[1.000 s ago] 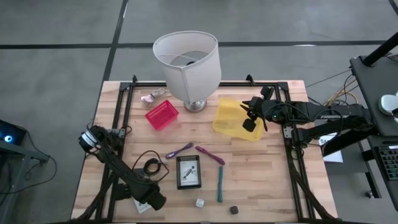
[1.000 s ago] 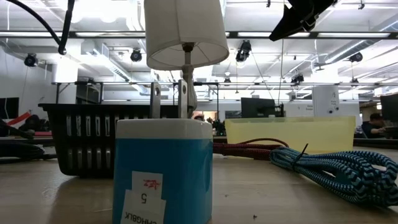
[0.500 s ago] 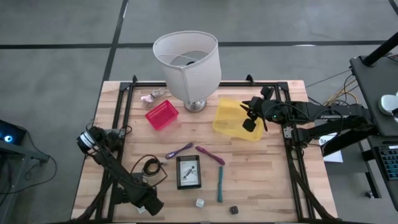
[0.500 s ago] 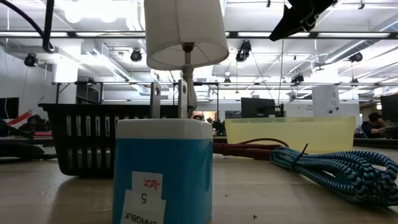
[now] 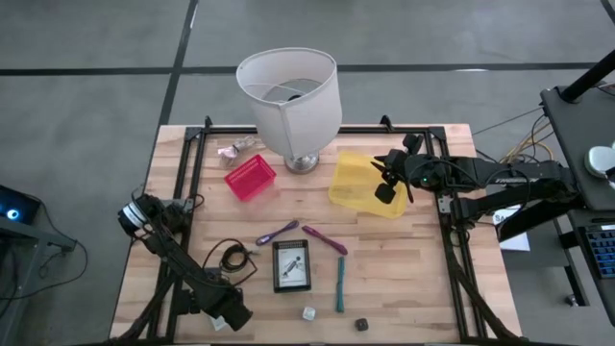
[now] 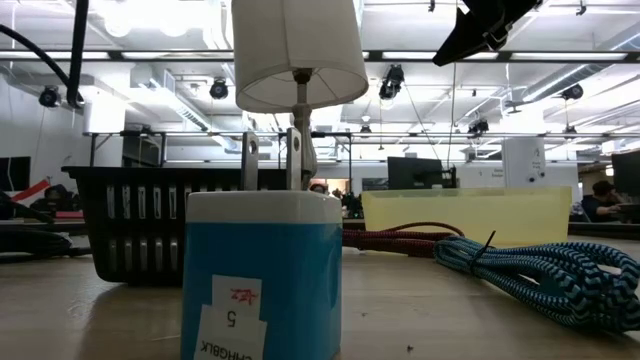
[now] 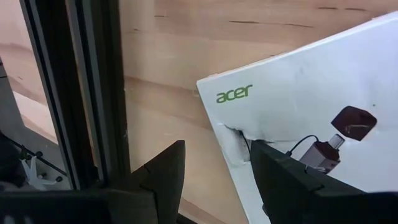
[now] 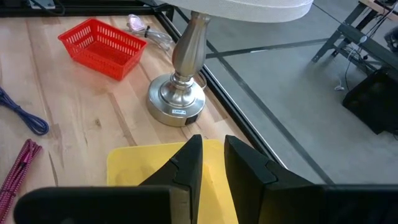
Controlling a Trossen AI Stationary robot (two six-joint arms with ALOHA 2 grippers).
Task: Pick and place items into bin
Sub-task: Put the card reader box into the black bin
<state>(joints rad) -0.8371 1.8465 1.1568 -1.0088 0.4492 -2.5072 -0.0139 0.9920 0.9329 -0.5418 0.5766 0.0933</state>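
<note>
Fingers apart, the left pincer [image 5: 228,309] sits at the tabletop's [image 5: 413,279] near-left corner over a white Acer card [image 7: 311,112], its long edge running slantwise. The right pincer [image 5: 387,185], fingers nearly together and empty, hovers over the yellow bin [image 5: 357,173], far right.

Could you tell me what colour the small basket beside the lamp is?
Red; the basket shows best in the right wrist view.
</note>
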